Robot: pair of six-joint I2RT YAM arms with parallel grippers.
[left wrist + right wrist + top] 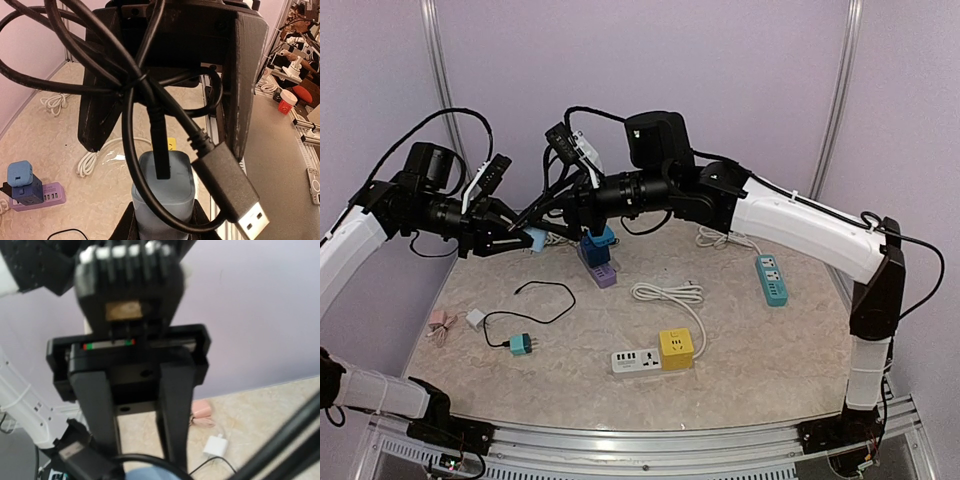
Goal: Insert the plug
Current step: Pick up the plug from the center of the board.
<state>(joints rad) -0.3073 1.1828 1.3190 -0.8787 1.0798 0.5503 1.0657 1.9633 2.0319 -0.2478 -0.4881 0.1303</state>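
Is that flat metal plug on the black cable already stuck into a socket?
No, the USB plug dangles free on its black cable, in no socket.

Light-blue adapter [162, 192] was cut off at the left wrist view's bottom edge. Right wrist view was blurred: black cable [282, 437] ran off-frame, and right gripper [140, 452] fingertips could not be made out.

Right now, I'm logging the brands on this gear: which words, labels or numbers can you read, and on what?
No text can be read.
teal power strip: any print too small to read.
white power strip: any print too small to read.
red cup: white mark too blurred to read.
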